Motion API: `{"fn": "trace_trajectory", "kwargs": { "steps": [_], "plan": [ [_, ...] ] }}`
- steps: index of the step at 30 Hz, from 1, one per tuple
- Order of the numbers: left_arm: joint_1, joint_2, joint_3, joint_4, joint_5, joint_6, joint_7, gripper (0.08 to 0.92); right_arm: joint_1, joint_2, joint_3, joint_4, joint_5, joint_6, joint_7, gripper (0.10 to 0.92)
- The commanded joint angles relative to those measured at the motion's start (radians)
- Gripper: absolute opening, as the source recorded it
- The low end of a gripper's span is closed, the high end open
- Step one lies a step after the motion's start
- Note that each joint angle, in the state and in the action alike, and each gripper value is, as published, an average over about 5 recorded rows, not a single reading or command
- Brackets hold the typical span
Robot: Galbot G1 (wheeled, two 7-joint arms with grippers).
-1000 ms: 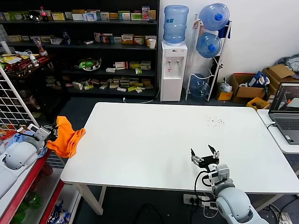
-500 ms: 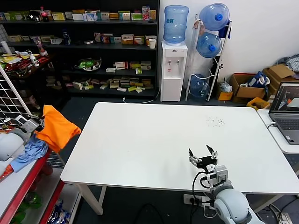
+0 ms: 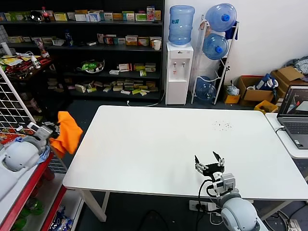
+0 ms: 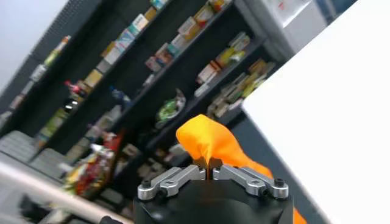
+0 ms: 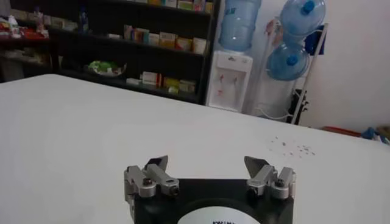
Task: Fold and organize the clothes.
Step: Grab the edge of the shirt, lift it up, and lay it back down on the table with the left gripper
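The clothes, one bright orange T-shirt, hangs bunched in the air just left of the white table's left edge. My left gripper is shut on a fold of it. In the left wrist view the orange T-shirt rises from between the closed jaws of the left gripper. My right gripper hovers low over the table's near edge, right of centre, open with nothing between its fingers. The right wrist view shows the right gripper spread wide above bare table.
A red rack with a light blue cloth stands at the left under my left arm. A laptop sits at the far right. Shelves and a water dispenser stand behind the table. Small dark specks lie on the tabletop.
The left gripper has lifted the orange T-shirt a little higher and still holds it hanging beside the table's left edge. The right gripper has barely moved.
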Motion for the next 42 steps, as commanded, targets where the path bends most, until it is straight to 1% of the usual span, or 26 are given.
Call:
{"fn": "trace_trajectory", "kwargs": {
  "steps": [1,7,9,11,17,23,30,34,37,39,42],
  "plan": [
    [0.153,-0.168,0.021,-0.199,-0.125,0.032,-0.137,0.115,-0.021,0.002,0.015,0.003,-0.003,0.001,0.001,0.823],
    [0.195,-0.223,0.047,-0.336,-0.156,0.050,-0.181,0.115,-0.038,0.002,0.033,0.001,-0.012,0.000,0.003,0.823],
    [0.194,-0.261,0.066,-0.351,-0.166,0.055,-0.192,0.115,-0.037,0.005,0.033,0.001,-0.016,-0.003,0.005,0.823],
    [0.189,-0.318,0.087,-0.340,-0.154,0.055,-0.198,0.115,-0.036,0.007,0.035,0.000,-0.019,-0.004,0.006,0.823],
    [0.165,-0.548,0.145,-0.215,-0.063,0.047,-0.202,0.115,-0.049,-0.004,0.062,-0.005,-0.025,0.021,-0.009,0.823],
    [0.134,-0.747,0.193,-0.085,-0.049,0.029,-0.226,0.115,-0.068,-0.010,0.090,-0.006,-0.022,0.054,-0.032,0.823],
    [0.107,-0.976,0.200,0.049,-0.049,-0.009,-0.277,0.115,-0.081,-0.023,0.105,-0.010,-0.008,0.062,-0.040,0.823],
    [0.103,-1.080,0.186,0.130,-0.046,-0.056,-0.306,0.115,-0.076,-0.031,0.110,-0.013,0.004,0.060,-0.038,0.823],
    [0.102,-1.151,0.165,0.197,-0.041,-0.120,-0.319,0.121,-0.069,-0.034,0.110,-0.019,0.010,0.061,-0.037,0.823],
    [0.102,-1.171,0.155,0.231,-0.041,-0.177,-0.319,0.151,-0.065,-0.037,0.110,-0.025,0.013,0.062,-0.037,0.823],
    [0.103,-1.175,0.150,0.243,-0.042,-0.268,-0.309,0.232,-0.059,-0.044,0.112,-0.033,0.018,0.062,-0.035,0.823]
  ]
}}
